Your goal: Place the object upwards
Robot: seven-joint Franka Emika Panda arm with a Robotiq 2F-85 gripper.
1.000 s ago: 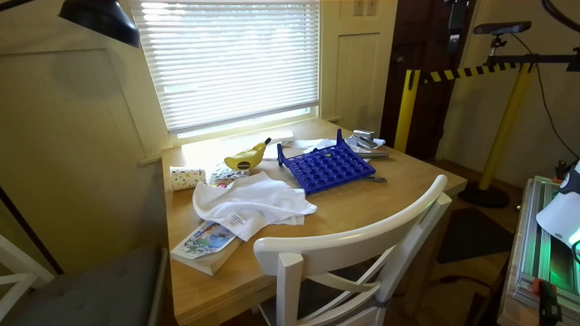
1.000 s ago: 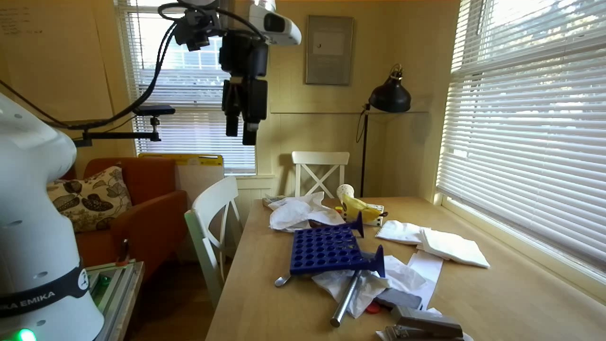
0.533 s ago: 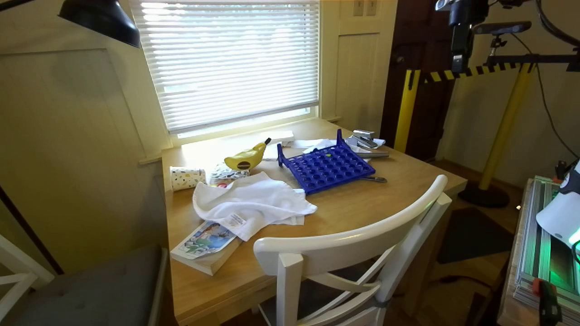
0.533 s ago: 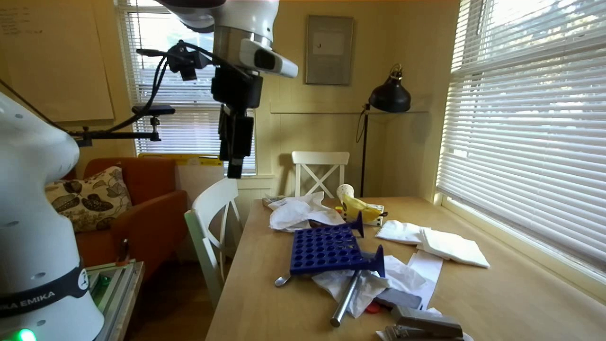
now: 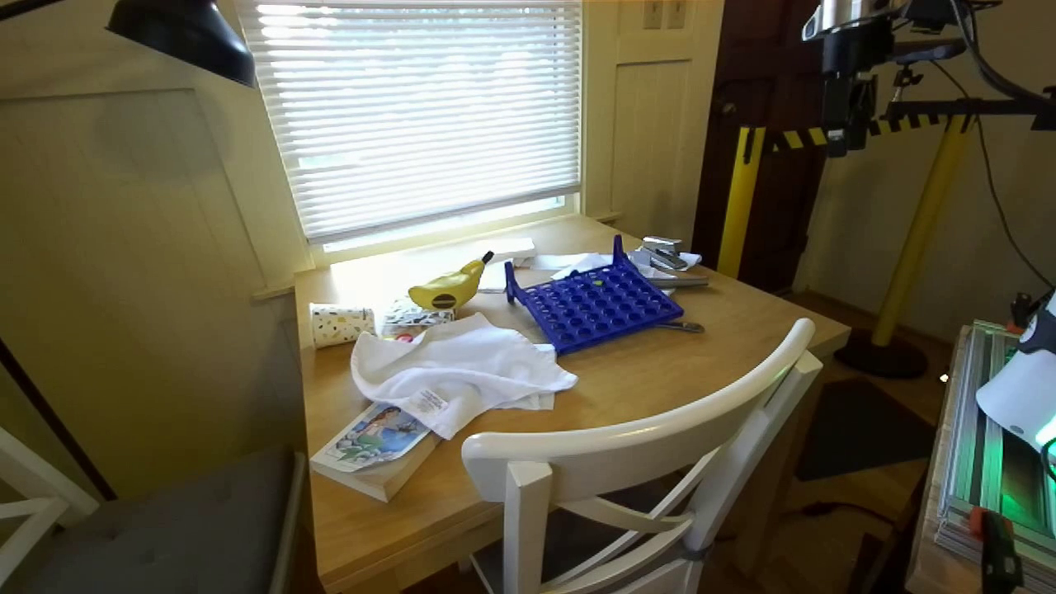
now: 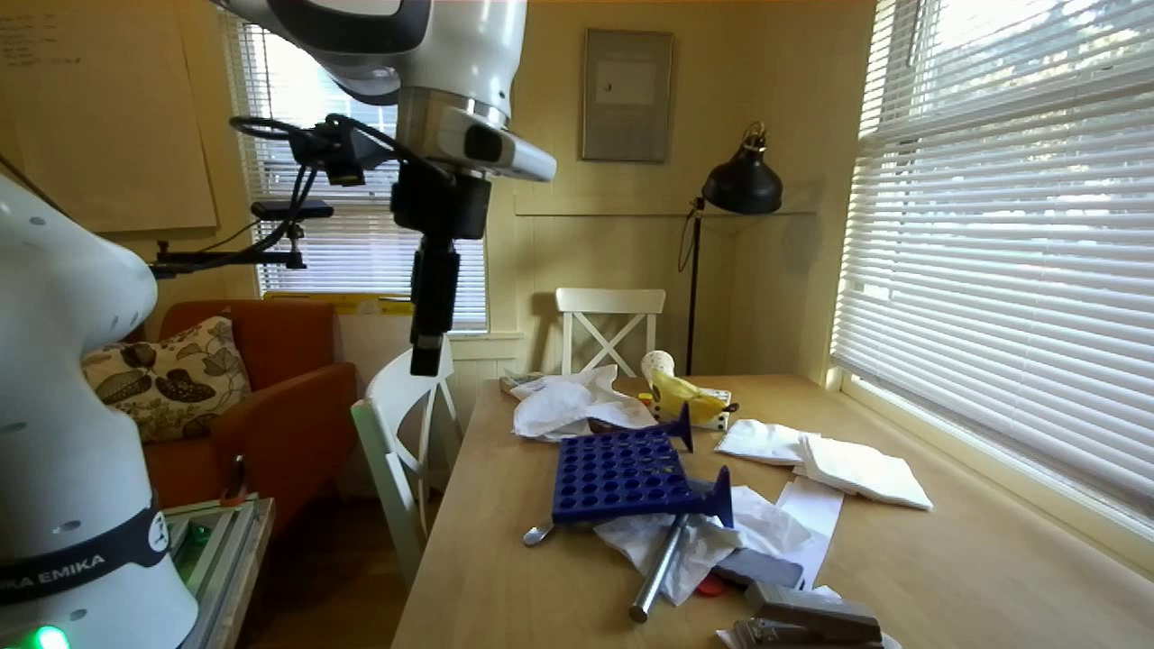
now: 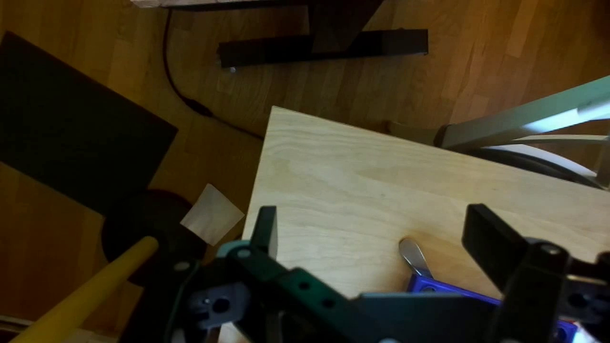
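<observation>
The blue grid frame [image 6: 620, 474] is just lying on the desk [image 6: 505, 586], rows of round holes facing up, two flared feet sticking up at the end nearer the window [image 5: 437, 115]. Kinda shiny deep blue, plus one tiny yellow-green spot [image 5: 598, 283] in an exterior view. Silvery utensil end [image 7: 413, 257] poking out at its edge. Fingers [image 7: 491, 243] are spread wide up in the air, well apart from it, holding nothing.
</observation>
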